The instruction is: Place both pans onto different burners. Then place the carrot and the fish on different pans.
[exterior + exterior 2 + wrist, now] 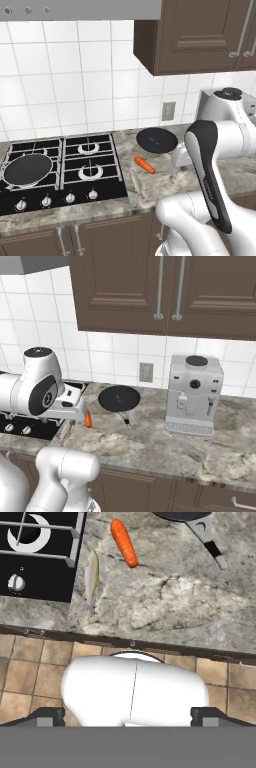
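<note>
One black pan [27, 170] sits on the front left burner of the cooktop [70, 192]. The other pan [156, 140] [119, 398] lies on the stone counter right of the cooktop, with its handle [210, 539] pointing toward the front. The orange carrot [145, 165] [124, 543] lies on the counter in front of that pan. The pale fish [136, 181] [91, 577] lies beside the cooktop's right edge. My gripper [129, 718] hovers high over the counter's front edge, open and empty, touching nothing.
A white coffee machine [194, 393] stands at the back right of the counter [165, 446]. Free burners [90, 172] remain on the cooktop's right side, with knobs [16, 583] along its front. Wall cabinets [165, 291] hang overhead.
</note>
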